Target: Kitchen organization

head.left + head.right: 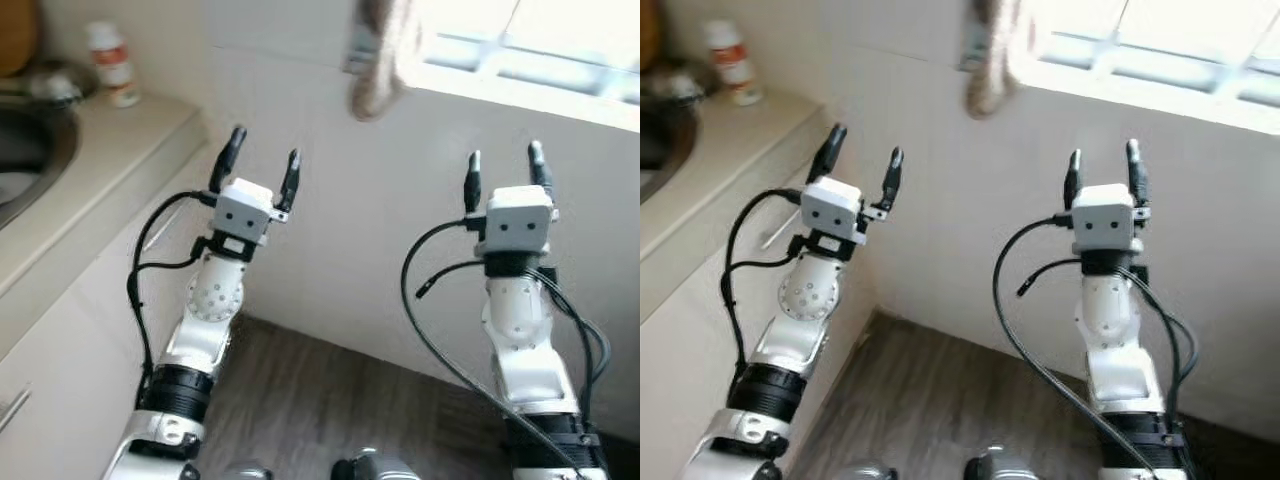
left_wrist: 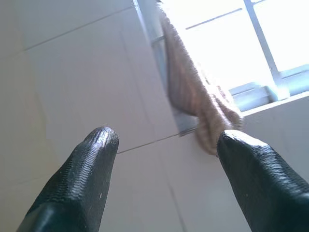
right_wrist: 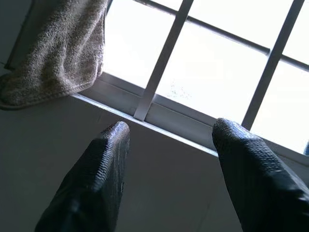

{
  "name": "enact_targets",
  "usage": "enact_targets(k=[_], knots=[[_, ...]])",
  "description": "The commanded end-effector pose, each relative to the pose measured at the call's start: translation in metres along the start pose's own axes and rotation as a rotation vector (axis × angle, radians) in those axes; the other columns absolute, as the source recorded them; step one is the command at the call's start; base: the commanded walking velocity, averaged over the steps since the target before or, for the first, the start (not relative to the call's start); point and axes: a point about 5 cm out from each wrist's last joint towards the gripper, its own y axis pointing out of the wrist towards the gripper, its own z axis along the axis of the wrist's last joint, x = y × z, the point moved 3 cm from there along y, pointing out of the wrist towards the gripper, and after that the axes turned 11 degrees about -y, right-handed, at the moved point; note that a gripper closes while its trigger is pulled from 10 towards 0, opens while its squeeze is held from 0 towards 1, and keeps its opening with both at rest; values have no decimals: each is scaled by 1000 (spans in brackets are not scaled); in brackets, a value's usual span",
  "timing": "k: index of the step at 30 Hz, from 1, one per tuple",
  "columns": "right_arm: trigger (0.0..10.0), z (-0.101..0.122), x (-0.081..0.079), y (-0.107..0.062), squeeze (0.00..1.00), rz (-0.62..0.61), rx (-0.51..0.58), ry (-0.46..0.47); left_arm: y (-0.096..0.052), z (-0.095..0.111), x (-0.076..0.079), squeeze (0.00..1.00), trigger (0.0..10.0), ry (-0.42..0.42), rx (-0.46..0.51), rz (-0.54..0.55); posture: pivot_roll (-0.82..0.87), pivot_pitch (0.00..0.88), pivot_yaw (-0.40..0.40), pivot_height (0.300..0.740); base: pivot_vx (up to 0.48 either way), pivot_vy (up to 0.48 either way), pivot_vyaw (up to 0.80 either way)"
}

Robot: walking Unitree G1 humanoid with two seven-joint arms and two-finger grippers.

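On my left I see the desk [image 1: 110, 165], a pale countertop running along the wall. A sink [image 1: 30, 160] is set into it at the far left edge of the head views. A small white bottle [image 1: 112, 65] with a red band stands upright on the desk near the back wall, just beside the sink rim. Below, the floor [image 1: 330, 400] is dark wood-look planking that meets the white wall at its base.

A beige towel [image 1: 378, 60] hangs bunched from the window frame [image 3: 159, 63], against the tiled wall.
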Motion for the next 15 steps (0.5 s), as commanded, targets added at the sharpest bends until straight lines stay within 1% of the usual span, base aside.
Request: enact_targets(k=[1, 3, 4, 6, 7, 12, 13, 15], knots=[[10000, -3, -2, 1, 0, 13, -18, -9, 1, -1, 0, 0, 10000, -2, -9, -3, 77, 0, -35, 740, 0, 0, 0], [10000, -4, -2, 1, 0, 14, -21, -9, 1, -1, 0, 0, 10000, -3, -10, -4, 77, 0, -34, 740, 0, 0, 0], [10000, -5, -2, 1, 0, 12, -34, 3, 1, -1, 0, 0, 10000, -4, -13, -6, 77, 0, -34, 740, 0, -480, 0], [10000, -7, -2, 1, 0, 11, -48, 11, 1, -2, 1, 0, 10000, -4, -16, -7, 77, 0, -34, 740, 0, -480, -494], [10000, -11, -2, 2, 0, 5, -73, 29, 0, -3, 1, 0, 10000, -5, -20, -9, 77, 0, -34, 740, 0, -480, -800], [10000, -10, -1, 3, 0, 3, -66, 10, 0, -3, 1, 0, 10000, -8, -24, -10, 77, 0, -33, 740, 0, -480, -800], [10000, -11, -2, 3, 0, 7, -78, 15, 0, -4, 2, 0, 10000, -9, -26, -9, 77, 0, -34, 740, 0, -480, 0], [10000, -12, -4, 3, 0, 10, -86, 35, 0, -4, 2, 0, 10000, -10, -26, -9, 77, 0, -34, 740, 0, -480, -800]])
